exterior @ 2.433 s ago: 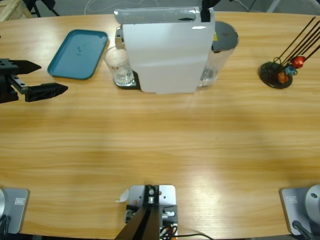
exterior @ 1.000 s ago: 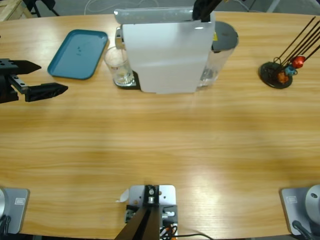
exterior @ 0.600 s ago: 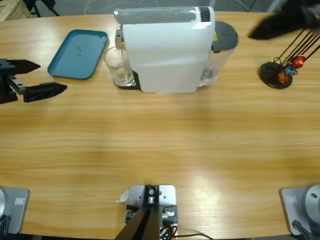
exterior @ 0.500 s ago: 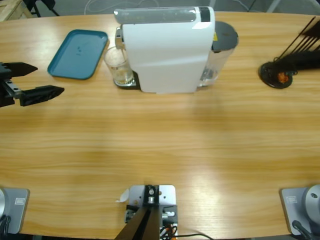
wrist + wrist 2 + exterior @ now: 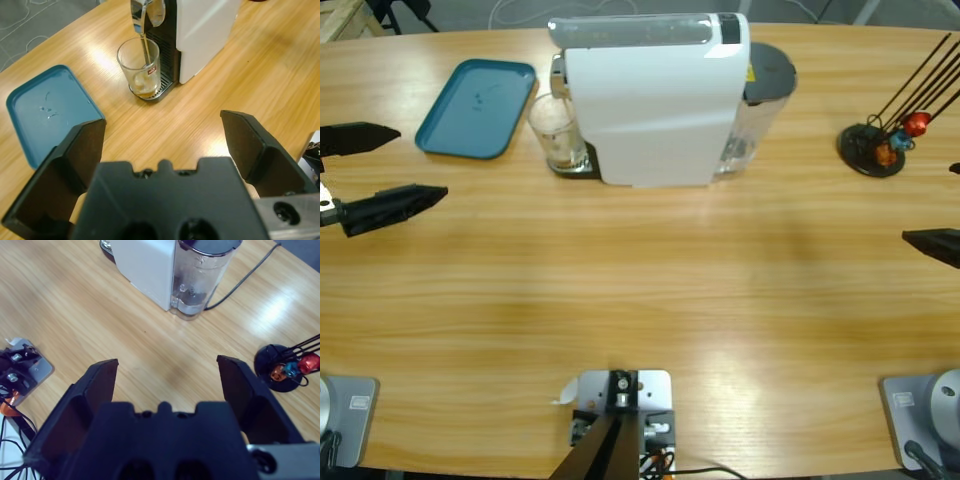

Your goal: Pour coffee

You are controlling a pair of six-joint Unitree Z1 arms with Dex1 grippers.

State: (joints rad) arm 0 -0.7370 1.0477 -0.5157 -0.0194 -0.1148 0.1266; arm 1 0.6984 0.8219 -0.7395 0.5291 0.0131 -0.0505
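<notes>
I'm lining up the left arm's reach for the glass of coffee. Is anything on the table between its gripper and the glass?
Nothing visible blocks it. The left gripper, jaws open, has bare table ahead up to the glass under the machine's spout. The blue tray lies off to one side.

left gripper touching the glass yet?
Apart. The high view shows the left gripper open at the table's edge, bare wood between it and the glass under the coffee machine; the left wrist view agrees.
</notes>
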